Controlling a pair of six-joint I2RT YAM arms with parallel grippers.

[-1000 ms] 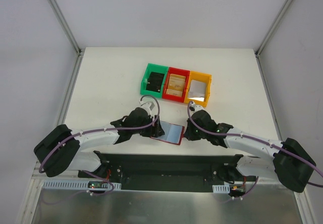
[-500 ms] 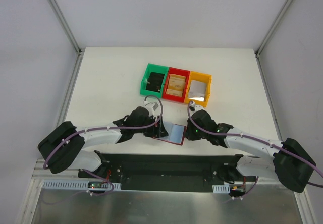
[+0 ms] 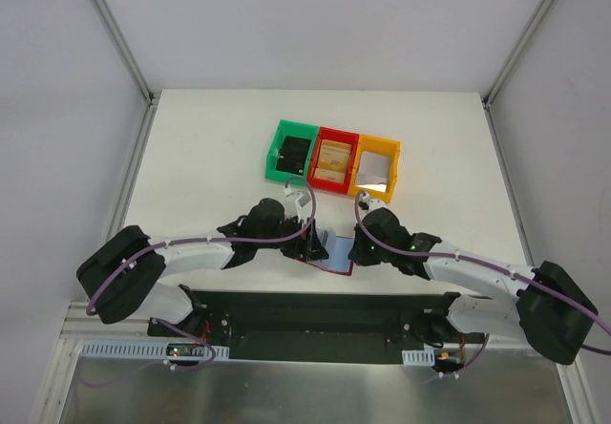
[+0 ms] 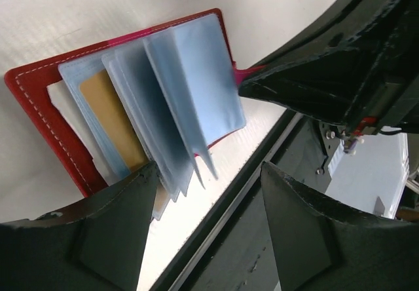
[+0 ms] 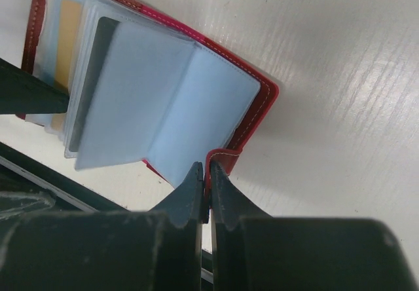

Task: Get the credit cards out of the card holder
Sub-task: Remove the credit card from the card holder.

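Card holder (image 3: 331, 251) lying open by the near edge of the white table (image 3: 205, 157), blue sleeves (image 4: 190, 81) fanned up between the spread left gripper (image 4: 206, 172) fingers, right gripper (image 5: 204, 174) pinching its red strap tab (image 5: 221, 153) at the right edge, coloured bins (image 3: 332, 161) well apart behind.

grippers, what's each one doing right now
Left gripper: open, jaws either side of the small dark red folding card holder's clear plastic sleeves.
Right gripper: shut on the card holder's short red strap tab.
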